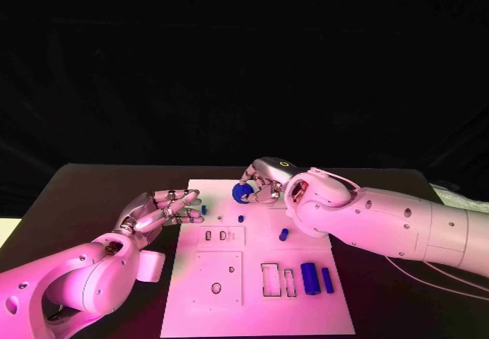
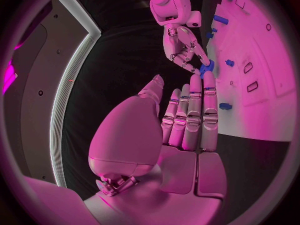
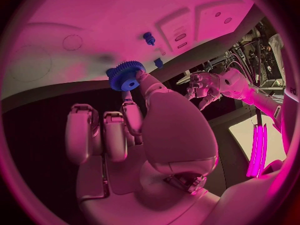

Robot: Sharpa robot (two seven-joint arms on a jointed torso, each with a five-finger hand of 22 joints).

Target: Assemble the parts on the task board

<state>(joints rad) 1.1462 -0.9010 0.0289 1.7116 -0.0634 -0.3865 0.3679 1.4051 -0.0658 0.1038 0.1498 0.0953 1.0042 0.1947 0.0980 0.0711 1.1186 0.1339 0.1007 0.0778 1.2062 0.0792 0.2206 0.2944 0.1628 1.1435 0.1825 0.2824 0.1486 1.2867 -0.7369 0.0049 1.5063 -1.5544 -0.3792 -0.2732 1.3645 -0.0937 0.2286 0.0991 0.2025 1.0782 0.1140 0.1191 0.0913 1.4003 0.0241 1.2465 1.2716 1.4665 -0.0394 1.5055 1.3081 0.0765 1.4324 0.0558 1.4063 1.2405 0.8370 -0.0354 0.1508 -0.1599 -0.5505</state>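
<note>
Gear point(image 1: 242, 192) up in the right hand point(image 1: 267, 185), pinched at the fingertips and hanging over the far edge of the white board point(image 1: 255, 296). From the right wrist it reads clearly: a blue toothed wheel point(image 3: 127, 76) with a hole through the middle, its flat face turned toward the head camera.

Left hand point(image 1: 163, 209) sits at the board's far-left side, fingers apart and holding nothing, palm angled in toward the gear. It's close by, but the right hand owns the part.

Beyond the right hand's fingertips, toward the robot, lie the loose pieces: a small peg point(image 1: 240, 218), a short blue stub point(image 1: 284, 234), then a thick blue bar point(image 1: 309, 277) and a thin one point(image 1: 327, 280) lying side by side, long axes running toward the robot. Beside them stand two rectangular slots point(image 1: 270, 280), nothing in them that I can make out.

Likely the gear wants a post to drop onto, hole lined up straight above it. Which post, I can't tell yet. Black counter point(image 1: 102, 191) all around.
</note>
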